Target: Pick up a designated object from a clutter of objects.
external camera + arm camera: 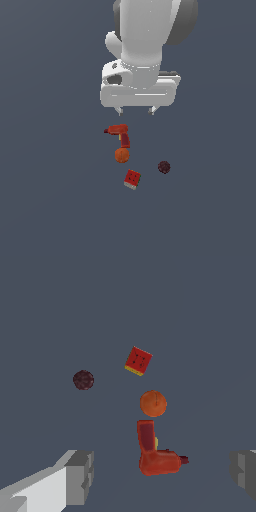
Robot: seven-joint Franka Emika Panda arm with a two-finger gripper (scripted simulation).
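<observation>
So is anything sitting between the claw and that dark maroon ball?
Nothing visible. The open claw hangs above the red drill, and the dark maroon ball lies apart from the drill, the orange ball and the red cube, with bare floor around it.

maroon ball (83, 380) apart from drill (156, 452), wide jaws

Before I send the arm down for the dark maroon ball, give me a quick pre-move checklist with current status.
1. Jaws open and empty: ok; gripper holds nothing.
2. Target in sight: ok; dark maroon ball shows in both views.
3. Space around target: ok; it sits apart from the orange ball and red cube.
4. Gripper over target: not ok; it hangs above the red drill.
5. Height above the floor: cannot tell.
</observation>
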